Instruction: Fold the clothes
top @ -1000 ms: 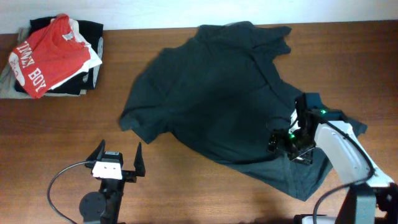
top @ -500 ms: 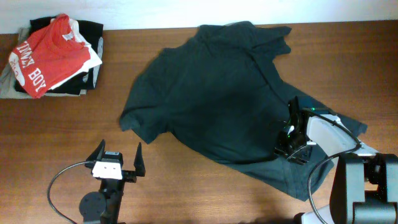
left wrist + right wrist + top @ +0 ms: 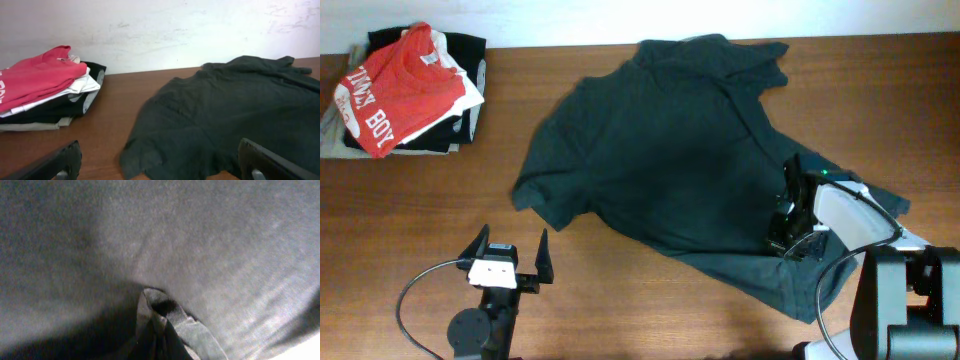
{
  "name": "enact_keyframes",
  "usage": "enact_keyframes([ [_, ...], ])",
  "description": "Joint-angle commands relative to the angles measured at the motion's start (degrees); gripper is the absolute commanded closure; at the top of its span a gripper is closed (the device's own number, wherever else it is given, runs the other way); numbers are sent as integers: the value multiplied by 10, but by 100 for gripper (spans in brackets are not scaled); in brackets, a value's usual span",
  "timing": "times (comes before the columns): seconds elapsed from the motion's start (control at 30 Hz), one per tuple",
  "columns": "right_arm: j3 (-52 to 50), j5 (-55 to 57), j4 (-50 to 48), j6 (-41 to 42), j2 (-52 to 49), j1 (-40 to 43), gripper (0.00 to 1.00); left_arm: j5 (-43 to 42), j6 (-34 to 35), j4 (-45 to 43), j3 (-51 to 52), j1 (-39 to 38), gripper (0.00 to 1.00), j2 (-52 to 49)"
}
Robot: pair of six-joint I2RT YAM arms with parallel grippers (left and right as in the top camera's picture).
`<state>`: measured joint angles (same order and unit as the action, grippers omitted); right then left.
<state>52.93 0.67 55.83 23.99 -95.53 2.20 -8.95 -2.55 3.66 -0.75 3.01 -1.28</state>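
Right gripper (image 3: 788, 238), clenched on a shirt (image 3: 660, 140) fold.
Tipped steeply down onto it; left gripper (image 3: 512, 242) far leftward, fingers spread wide.

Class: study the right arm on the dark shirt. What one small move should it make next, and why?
Probably lift the right claw slightly: its wrist view shows a ridge of the dark shirt gathered at its tip, seemingly pinched, so raising would free that portion for folding.
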Motion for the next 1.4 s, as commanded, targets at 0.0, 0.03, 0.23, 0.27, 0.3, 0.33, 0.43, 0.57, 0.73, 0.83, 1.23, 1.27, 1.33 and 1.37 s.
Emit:
enact_keyframes([
  [0.0,60,13,51,10,32,-3,96,-2,3,1,2,-2,1,3],
  [0.03,71,6,68,10,53,-3,96,-2,3,1,2,-2,1,3],
  [0.23,75,-108,110,-12,167,-46,96,-2,3,1,2,-2,1,3],
  [0.27,75,-108,110,-12,172,-61,96,-2,3,1,2,-2,1,3],
  [0.3,74,-102,95,-12,180,-90,96,-2,3,1,2,-2,1,3],
  [0.33,74,-87,73,-6,183,-117,96,-2,3,1,2,-2,1,3],
  [0.43,74,-75,48,31,183,-173,96,-2,3,1,2,-2,1,3],
  [0.57,74,-75,42,35,183,-241,96,-9,3,1,2,-2,1,3],
  [0.73,74,-75,23,35,183,-274,96,-148,29,-130,-2,-2,1,3],
  [0.83,74,-62,16,35,183,-274,96,-151,46,-90,-49,-2,1,-33],
  [1.23,74,-60,11,35,183,-273,96,-122,77,287,-476,-19,1,-709],
  [1.27,74,-60,6,35,183,-273,96,-42,77,364,-546,-37,1,-755],
  [1.33,74,-60,-12,36,183,-273,96,-36,77,395,-629,-67,1,-819],
  [1.37,74,-60,-13,36,183,-273,96,-41,77,401,-630,-76,1,-832],
])
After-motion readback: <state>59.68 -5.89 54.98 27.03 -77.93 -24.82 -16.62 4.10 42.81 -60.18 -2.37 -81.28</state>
